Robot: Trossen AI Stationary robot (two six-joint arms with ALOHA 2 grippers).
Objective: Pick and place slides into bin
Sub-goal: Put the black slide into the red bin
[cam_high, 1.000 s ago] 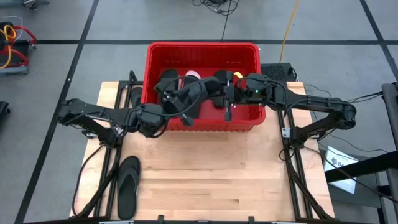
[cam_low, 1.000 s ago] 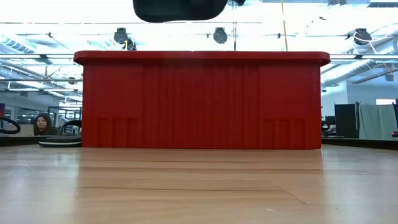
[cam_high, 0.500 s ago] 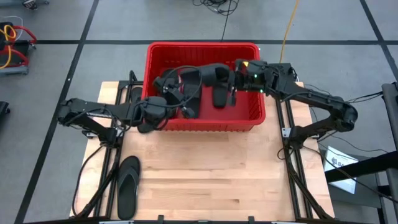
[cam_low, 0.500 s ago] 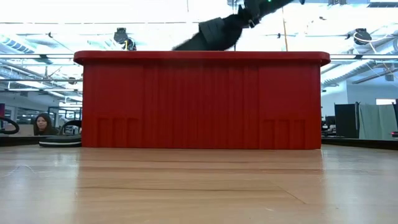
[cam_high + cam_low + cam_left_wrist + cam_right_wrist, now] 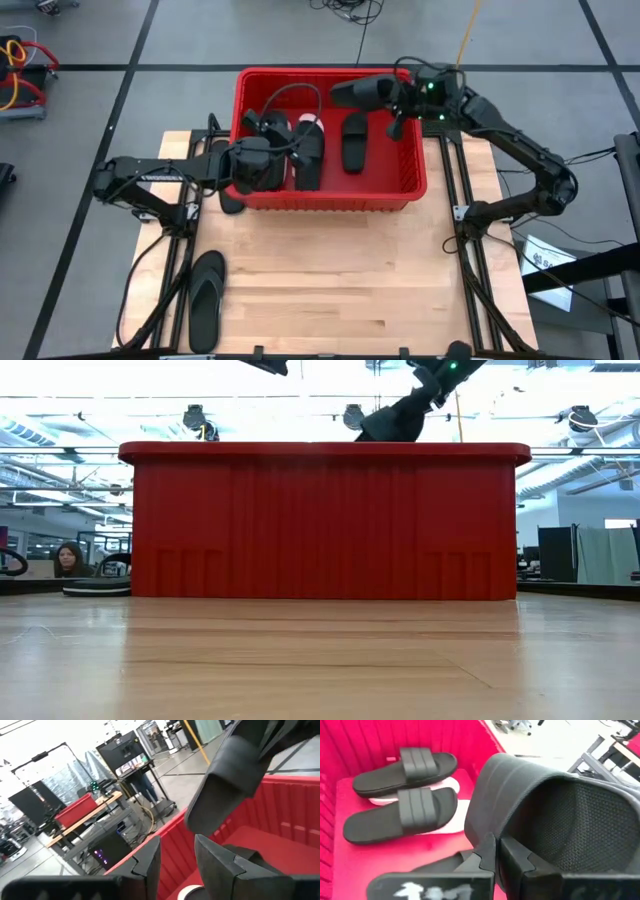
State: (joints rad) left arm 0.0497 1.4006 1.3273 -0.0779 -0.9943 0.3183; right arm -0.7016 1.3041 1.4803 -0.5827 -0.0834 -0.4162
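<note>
The red bin [image 5: 330,198] stands at the table's far side. Two black slides [image 5: 405,766] [image 5: 401,814] lie in it on two pale ones [image 5: 454,815], and another black slide [image 5: 355,140] lies farther right. My right gripper [image 5: 393,102] is shut on a black slide [image 5: 360,93], which it holds above the bin's far right corner; the low view shows this slide [image 5: 395,425] over the rim. My left gripper [image 5: 175,860] stands open over the bin's left part [image 5: 283,140], with nothing between its fingers. My right gripper pinches the black slide's wide strap at its edge [image 5: 492,836] between its two fingers; the strap's mesh-lined inside [image 5: 570,820] faces the wrist camera. The fingers slant down from the bin's right side. The slide hangs tilted, clear of the bin and of the slides in it.
A black flip-flop [image 5: 205,298] lies on the wooden table near its left front corner. Another dark slide [image 5: 95,588] rests on the table beside the bin's left wall. Bare wood [image 5: 340,280] stretches in front of the bin. A person [image 5: 70,558] sits in the room beyond.
My right gripper has swung from over the bin's middle toward its far right corner, carrying the black slide with it and tipping downward. My left gripper has moved toward the bin's far side.
</note>
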